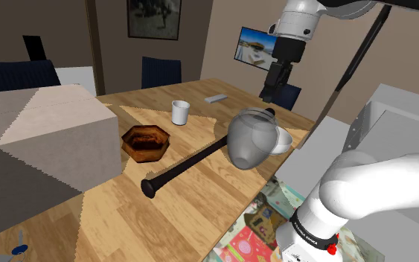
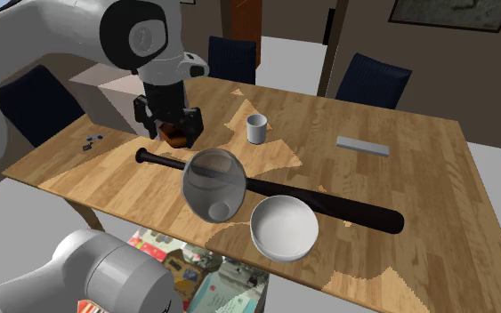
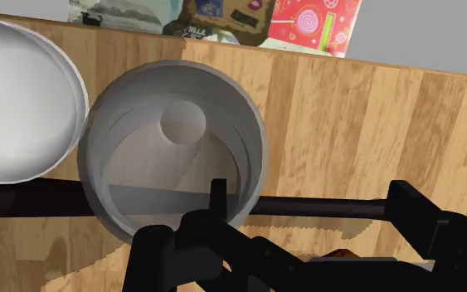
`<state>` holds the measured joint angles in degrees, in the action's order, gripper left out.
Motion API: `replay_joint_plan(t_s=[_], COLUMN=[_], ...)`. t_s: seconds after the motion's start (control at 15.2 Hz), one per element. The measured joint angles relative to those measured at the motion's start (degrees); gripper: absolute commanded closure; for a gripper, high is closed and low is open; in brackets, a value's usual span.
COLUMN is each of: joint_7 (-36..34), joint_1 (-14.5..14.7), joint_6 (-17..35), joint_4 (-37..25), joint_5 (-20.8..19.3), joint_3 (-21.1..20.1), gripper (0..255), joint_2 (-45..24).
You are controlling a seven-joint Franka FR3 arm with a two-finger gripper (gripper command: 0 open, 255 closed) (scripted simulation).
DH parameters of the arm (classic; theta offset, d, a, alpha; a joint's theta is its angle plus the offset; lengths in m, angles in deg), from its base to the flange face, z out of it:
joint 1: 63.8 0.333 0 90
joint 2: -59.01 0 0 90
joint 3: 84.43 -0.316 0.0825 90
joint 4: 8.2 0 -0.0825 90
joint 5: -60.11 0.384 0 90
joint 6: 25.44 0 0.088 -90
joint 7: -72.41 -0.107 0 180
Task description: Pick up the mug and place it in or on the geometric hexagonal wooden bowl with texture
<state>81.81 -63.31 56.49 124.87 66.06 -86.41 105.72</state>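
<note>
Black fingers of the gripper stood wide apart, holding nothing, raised above a grey round jar and a black bat. The white mug stood upright farther along the wooden table, near the hexagonal brown bowl (a short carry, I judged). A good approach would clear the jar, descend straight over the mug and close on its wall. Dark blue chairs and a framed picture edged the room.

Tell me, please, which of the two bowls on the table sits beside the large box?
The brown hexagonal bowl, faceted and next to the box; the round white bowl lies across the bat, by the grey vessel.
</note>
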Motion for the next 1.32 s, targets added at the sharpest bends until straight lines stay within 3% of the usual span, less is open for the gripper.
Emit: replay_joint_plan(t_s=[0.13, 0.66, 1.32], joint_7=[0.06, 0.63, -0.60], joint_1=[-0.02, -0.46, -1.04], joint_6=[0.89, 14.89, 29.67], joint_4=[0.26, -0.03, -7.94], joint_5=[-0.06, -1.12, -3.65], joint_3=[-0.09, -1.43, -3.46], gripper=[0, 0, 0], joint_2=[-0.54, -12.82, -32.66])
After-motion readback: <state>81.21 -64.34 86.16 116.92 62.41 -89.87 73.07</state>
